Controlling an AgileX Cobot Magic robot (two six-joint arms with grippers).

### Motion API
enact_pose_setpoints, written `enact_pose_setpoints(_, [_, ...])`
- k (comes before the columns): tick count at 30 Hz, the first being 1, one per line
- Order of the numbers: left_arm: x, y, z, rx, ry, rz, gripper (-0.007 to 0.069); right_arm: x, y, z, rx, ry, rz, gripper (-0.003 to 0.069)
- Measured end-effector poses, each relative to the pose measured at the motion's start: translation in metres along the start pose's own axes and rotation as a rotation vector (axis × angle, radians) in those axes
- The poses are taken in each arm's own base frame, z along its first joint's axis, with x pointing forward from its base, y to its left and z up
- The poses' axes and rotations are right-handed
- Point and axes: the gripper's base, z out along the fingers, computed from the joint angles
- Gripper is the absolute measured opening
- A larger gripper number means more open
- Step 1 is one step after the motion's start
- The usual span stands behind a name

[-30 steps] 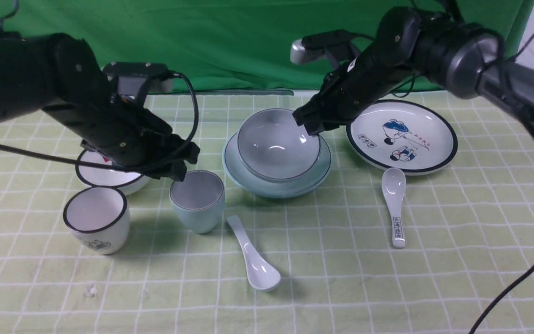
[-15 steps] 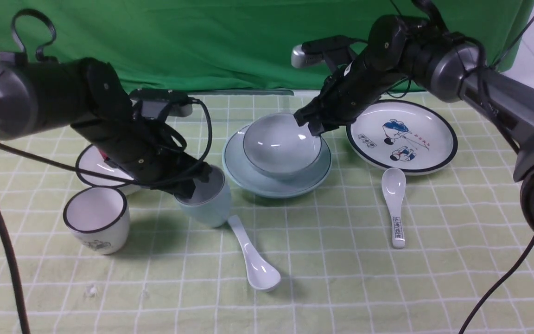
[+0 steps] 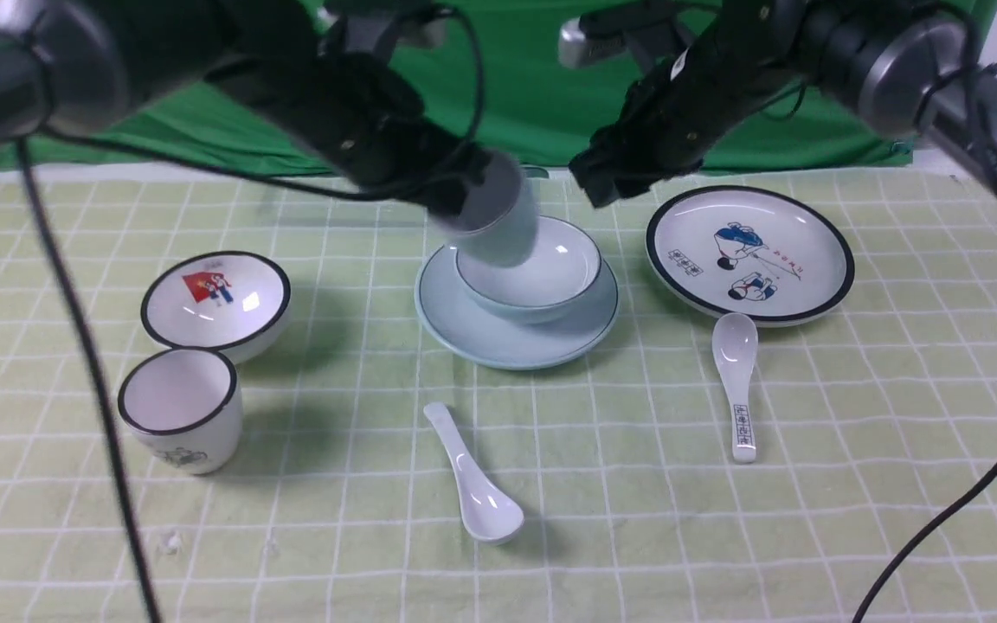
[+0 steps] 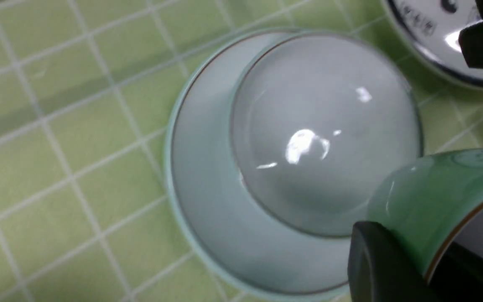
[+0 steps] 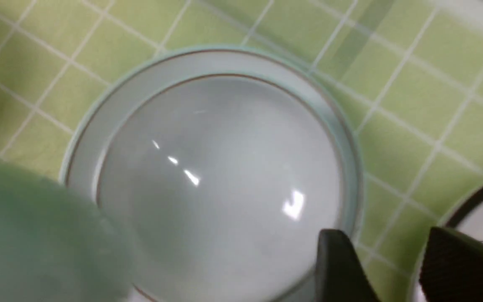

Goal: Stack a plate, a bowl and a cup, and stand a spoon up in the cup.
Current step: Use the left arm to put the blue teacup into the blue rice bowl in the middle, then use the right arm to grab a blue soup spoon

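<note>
Note glossy ceramic cup (image 3: pixel 503 227) clamped in left fingers (image 4: pixel 382 264), tilted over round bowl (image 3: pixel 561 270) on plate (image 3: pixel 464 322). See wrist view for right fingers (image 5: pixel 337 268): parted, empty.

the bowl (image 3: pixel 561 264) and plate (image 3: pixel 507 342) are glossy glazed ceramic with bright highlights. the cup (image 3: pixel 507 234) has the same smooth pale glaze. the plain spoon (image 3: pixel 467 476), lower centre, is shiny white ceramic. the checked tablecloth (image 3: pixel 680 536) looks like matt cloth, and the green backdrop (image 3: pixel 533 104) like matt fabric.
</note>
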Motion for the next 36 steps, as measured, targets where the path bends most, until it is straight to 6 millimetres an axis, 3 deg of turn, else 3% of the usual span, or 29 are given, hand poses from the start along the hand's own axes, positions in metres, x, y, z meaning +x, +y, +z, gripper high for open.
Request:
enact_pose_setpoints(5, [-0.009,0.001,0.048,-0.036,0.073,0.022,-0.0006,0.01,-0.008,-0.008,0.086,0.133,-0.056,0.0321])
enact_pose_setpoints(12, [-0.007,0.016,0.092,-0.063,0.134,-0.031,-0.0006,0.014,-0.005,-0.008,0.081,0.179,-0.054,0.0321])
enact_pose_setpoints(17, [-0.008,0.016,0.097,-0.054,0.139,-0.062,0.002,0.012,0.002,-0.007,0.079,0.173,-0.034,0.0321])
enact_pose_setpoints(20, [-0.008,0.016,0.097,-0.053,0.138,-0.065,0.0076,0.012,0.005,-0.006,0.076,0.173,-0.033,0.0321])
enact_pose_setpoints(21, [-0.009,0.016,0.096,-0.049,0.135,-0.068,0.0136,0.012,0.006,-0.006,0.074,0.177,-0.034,0.0325])
enact_pose_setpoints(25, [-0.015,0.011,0.081,-0.046,0.136,-0.055,0.0293,0.018,0.008,-0.008,0.058,0.247,-0.03,0.0379])
enact_pose_setpoints(28, [-0.024,0.005,0.049,-0.064,0.148,-0.017,0.0368,0.019,0.012,-0.016,0.042,0.271,-0.026,0.0456])
enact_pose_setpoints(29, [-0.025,0.003,0.041,-0.075,0.162,-0.001,0.0375,0.017,0.013,-0.021,0.038,0.264,-0.025,0.0475])
enact_pose_setpoints(31, [-0.031,0.001,0.005,-0.113,0.181,0.038,0.0382,0.01,0.018,-0.039,0.019,0.227,-0.018,0.0506])
enact_pose_setpoints(35, [-0.036,0.003,-0.05,-0.152,0.139,0.025,0.035,0.004,0.028,-0.065,-0.025,0.176,0.004,0.0519])
enact_pose_setpoints(36, [-0.036,0.003,-0.052,-0.152,0.136,0.023,0.0347,0.004,0.029,-0.065,-0.034,0.177,0.009,0.0519])
